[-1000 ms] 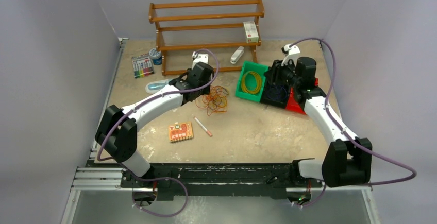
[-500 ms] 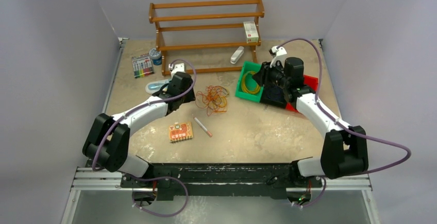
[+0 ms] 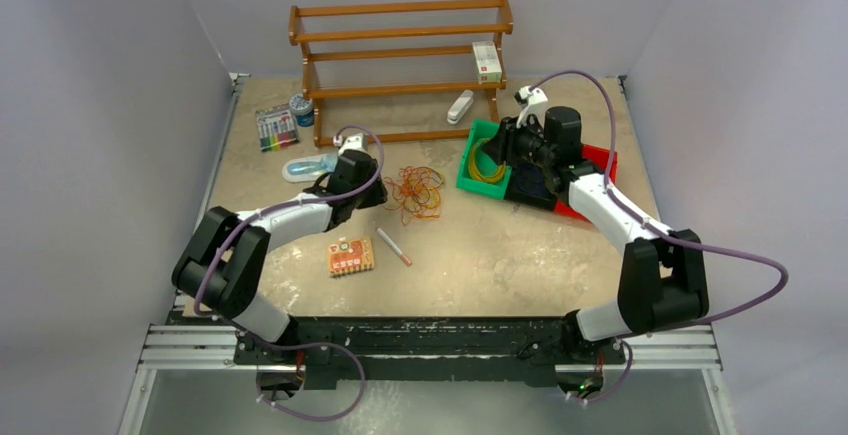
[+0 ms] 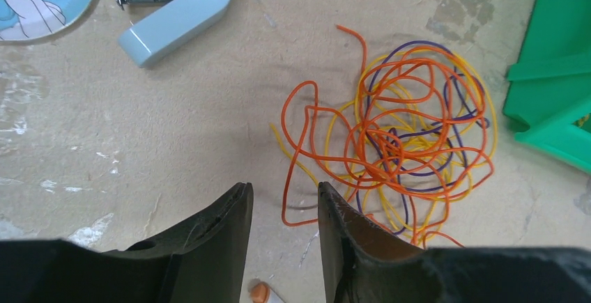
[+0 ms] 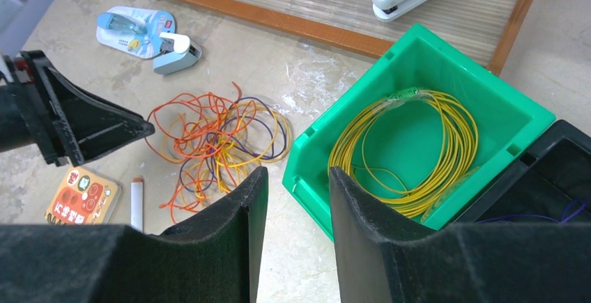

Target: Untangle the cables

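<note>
The cables (image 4: 397, 143) are seen in a loose heap on the bench (image 4: 139, 143), w/ nothing holding them. The left fingers (image 4: 226, 216) are spread apart & empty, just beside the heap. The right fingers (image 5: 240, 209) are spread & empty too, near the green bin (image 5: 418, 49).

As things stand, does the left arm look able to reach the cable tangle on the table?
Probably yes: the left pincer is just short of the cable tangle, jaws apart and empty, with nothing lying in the way.
</note>
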{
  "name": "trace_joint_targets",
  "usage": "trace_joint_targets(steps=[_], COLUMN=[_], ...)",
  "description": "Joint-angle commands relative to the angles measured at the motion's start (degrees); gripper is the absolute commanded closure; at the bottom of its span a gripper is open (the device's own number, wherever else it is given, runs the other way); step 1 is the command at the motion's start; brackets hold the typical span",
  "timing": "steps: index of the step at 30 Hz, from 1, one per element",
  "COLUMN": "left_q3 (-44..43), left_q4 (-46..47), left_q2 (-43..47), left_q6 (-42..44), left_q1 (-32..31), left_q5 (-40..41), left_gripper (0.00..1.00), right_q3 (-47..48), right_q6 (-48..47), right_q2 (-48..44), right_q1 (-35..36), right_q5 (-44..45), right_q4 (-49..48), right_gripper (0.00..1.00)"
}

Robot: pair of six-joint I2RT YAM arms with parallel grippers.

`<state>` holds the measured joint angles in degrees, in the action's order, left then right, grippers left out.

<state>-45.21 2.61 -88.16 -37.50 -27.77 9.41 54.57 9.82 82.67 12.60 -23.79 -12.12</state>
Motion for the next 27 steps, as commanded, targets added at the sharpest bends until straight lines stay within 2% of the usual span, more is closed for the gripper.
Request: trace_joint_targets(steps=[1, 4, 12, 15, 19, 24, 27], left_q3=[-0.2, 0.4, -1.0, -3.6, -8.6, -17.3, -22.3], left_q4=[4.0, 5.5, 4.4, 0.3, -5.9, -13.3, -17.0], left_q2=[-2.2, -3.1, -1.9, 0.3, 4.4, 7.5, 7.4], left_q6=[-0.4, -0.5, 0.2, 2.2, 5.1, 9.6, 12.1], left_q1=[0.4, 0.4, 0.4, 0.3, 0.0, -0.9, -0.9], left_q5=[-0.5, -0.3, 1.3, 2.7, 3.8, 5.3, 4.4], left_gripper=[0.63, 0.67, 1.00, 1.00, 1.00, 1.00, 1.00], right_q3=[3.0, 3.4, 2.7, 1.4, -4.7, -9.9, -13.5], right_q6=[-0.1, -0.2, -0.5, 0.9, 5.5, 9.4, 11.9], right_q2=[0.2, 0.4, -0.4, -1.5, -4.4, -6.2, -8.4], right_q1=[0.4, 0.5, 0.8, 0.8, 0.8, 0.8, 0.7], right_q5=[-1.5, -1.6, -1.5, -1.5, -0.7, 0.8, 4.7], right_q4=[-1.8, -1.9, -3.3, -6.9, -17.4, -28.0, -35.0], right_gripper=[0.60, 0.60, 0.60, 0.60, 0.56, 0.45, 0.34])
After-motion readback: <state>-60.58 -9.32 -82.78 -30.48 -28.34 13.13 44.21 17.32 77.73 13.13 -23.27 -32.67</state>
